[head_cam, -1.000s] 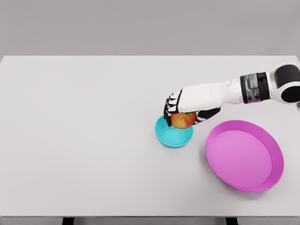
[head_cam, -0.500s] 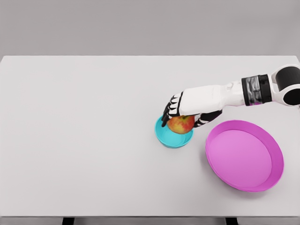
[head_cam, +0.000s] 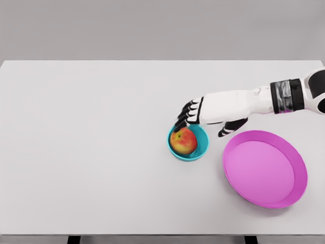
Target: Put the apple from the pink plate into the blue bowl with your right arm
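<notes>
The red and yellow apple (head_cam: 183, 141) lies inside the small blue bowl (head_cam: 202, 146) near the table's middle. My right hand (head_cam: 202, 122) hovers just above and behind the bowl, fingers spread and holding nothing; its fingertips (head_cam: 182, 121) hang over the bowl's far rim and the thumb points toward the plate. To the right lies the pink plate (head_cam: 264, 168), with nothing on it. The left arm is out of view.
The white table (head_cam: 91, 142) spans the whole view, its front edge near the bottom of the picture. The pink plate sits close to the bowl's right side, under my right forearm (head_cam: 254, 100).
My right hand let go of the apple, which dropped into the blue bowl. The hand opened and drew up and to the right.
</notes>
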You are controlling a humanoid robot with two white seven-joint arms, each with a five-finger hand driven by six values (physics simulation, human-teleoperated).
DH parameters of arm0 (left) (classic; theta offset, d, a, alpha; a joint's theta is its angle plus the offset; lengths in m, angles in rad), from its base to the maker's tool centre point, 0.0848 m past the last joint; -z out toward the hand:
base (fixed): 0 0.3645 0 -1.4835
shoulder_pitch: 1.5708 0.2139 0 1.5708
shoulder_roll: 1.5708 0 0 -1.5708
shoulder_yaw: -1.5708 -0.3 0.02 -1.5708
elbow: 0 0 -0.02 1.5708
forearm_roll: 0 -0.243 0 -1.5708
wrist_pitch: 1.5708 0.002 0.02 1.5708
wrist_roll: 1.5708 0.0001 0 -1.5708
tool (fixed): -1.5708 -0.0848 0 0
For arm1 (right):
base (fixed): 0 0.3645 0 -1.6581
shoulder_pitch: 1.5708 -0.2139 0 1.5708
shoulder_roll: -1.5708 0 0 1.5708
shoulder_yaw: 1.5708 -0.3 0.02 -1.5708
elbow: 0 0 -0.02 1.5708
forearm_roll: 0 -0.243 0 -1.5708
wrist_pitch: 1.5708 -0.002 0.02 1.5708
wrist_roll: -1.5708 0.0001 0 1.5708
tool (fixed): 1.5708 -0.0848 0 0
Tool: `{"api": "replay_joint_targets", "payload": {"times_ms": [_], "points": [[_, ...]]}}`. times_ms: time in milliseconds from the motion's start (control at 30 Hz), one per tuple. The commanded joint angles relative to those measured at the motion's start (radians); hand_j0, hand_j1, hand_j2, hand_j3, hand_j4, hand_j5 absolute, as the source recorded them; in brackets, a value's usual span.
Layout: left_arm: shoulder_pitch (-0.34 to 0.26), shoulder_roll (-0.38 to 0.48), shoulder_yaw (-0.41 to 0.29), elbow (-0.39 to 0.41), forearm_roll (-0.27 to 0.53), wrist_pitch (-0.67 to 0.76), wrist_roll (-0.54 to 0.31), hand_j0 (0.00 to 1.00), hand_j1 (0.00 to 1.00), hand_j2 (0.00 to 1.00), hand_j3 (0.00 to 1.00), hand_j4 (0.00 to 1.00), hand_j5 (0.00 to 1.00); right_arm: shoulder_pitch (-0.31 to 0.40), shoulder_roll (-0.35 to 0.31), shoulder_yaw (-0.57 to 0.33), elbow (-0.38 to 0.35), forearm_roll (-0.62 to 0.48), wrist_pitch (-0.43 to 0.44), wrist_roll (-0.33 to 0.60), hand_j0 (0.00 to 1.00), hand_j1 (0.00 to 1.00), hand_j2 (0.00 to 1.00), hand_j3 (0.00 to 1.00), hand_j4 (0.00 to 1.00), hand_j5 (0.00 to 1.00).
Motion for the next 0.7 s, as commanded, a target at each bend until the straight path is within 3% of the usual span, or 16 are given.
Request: {"api": "replay_joint_targets", "payload": {"times_ms": [0, 267, 433, 600, 667], "points": [[0.000, 0.000, 0.000, 0.000, 0.000, 0.000, 0.000, 1.00, 1.00, 1.00, 1.00, 1.00, 1.00, 0.000, -0.041, -0.019, -0.014, -0.010, 0.002, -0.007, 0.96, 0.96, 0.96, 0.96, 0.96, 0.96], [0.000, 0.000, 0.000, 0.000, 0.000, 0.001, 0.000, 1.00, 1.00, 1.00, 1.00, 1.00, 1.00, 0.032, -0.184, -0.068, -0.020, -0.055, 0.002, -0.038, 0.95, 0.95, 0.95, 0.95, 0.95, 0.95], [0.000, 0.000, 0.000, 0.001, 0.000, 0.000, 0.000, 1.00, 1.00, 1.00, 1.00, 1.00, 1.00, 0.135, -0.188, -0.195, -0.020, -0.075, 0.002, 0.031, 0.94, 0.94, 0.94, 0.94, 0.94, 0.94], [0.000, 0.000, 0.000, 0.000, 0.000, 0.000, 0.000, 1.00, 1.00, 1.00, 1.00, 1.00, 1.00, 0.160, -0.213, -0.206, -0.022, -0.078, 0.002, 0.036, 0.94, 0.94, 0.94, 0.94, 0.94, 0.94], [-0.029, 0.000, 0.000, -0.012, 0.000, 0.000, 0.000, 1.00, 1.00, 1.00, 1.00, 1.00, 1.00, 0.179, -0.240, -0.206, -0.023, -0.076, 0.002, 0.036, 0.94, 0.94, 0.94, 0.94, 0.94, 0.94]]}}
